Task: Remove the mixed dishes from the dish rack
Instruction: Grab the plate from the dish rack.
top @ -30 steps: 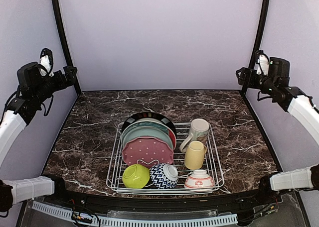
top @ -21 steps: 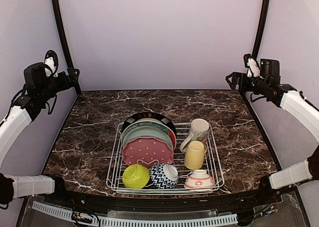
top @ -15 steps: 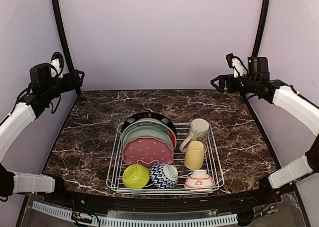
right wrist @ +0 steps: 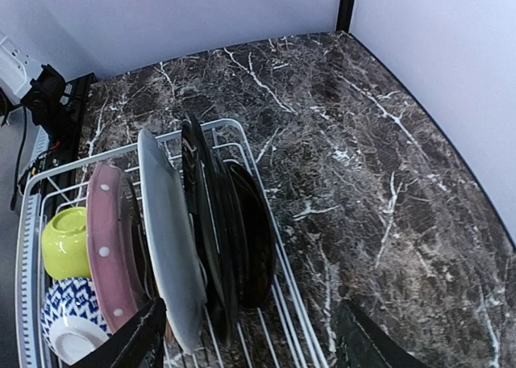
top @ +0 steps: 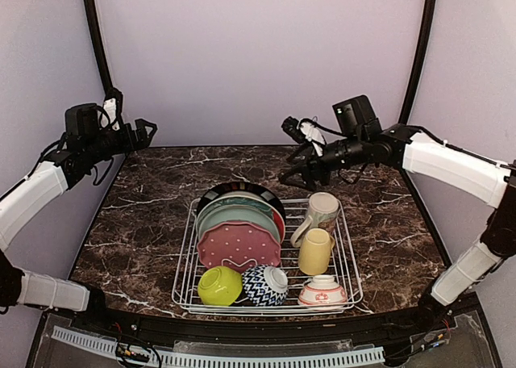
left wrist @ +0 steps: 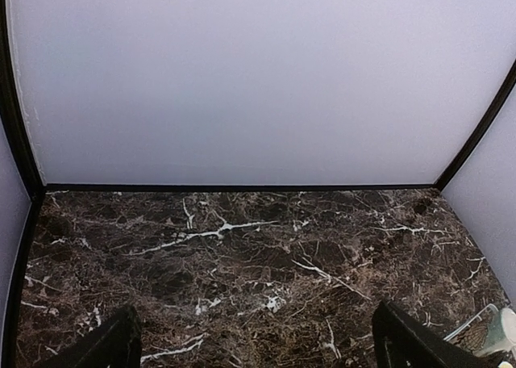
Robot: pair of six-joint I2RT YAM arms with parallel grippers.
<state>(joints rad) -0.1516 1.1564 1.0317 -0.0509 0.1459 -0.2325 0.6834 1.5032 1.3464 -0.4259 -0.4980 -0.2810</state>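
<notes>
Dishes all in rack (top: 289,263), which sits mid-tabletop (top: 145,223).

Top view: plates (top: 239,245) on edge in rack's left half, mugs (top: 314,251) right, bowls (top: 266,283) along front. Right jaws above rack's far rim, nearer; left jaws well off rack's far-left.

Left wrist: jaws wide apart, empty; marble ahead, rack corner at lower right.

Right wrist: jaws wide apart, empty; plate rims up, below and ahead, faces across closing line. Marble stretches beyond rack.
</notes>
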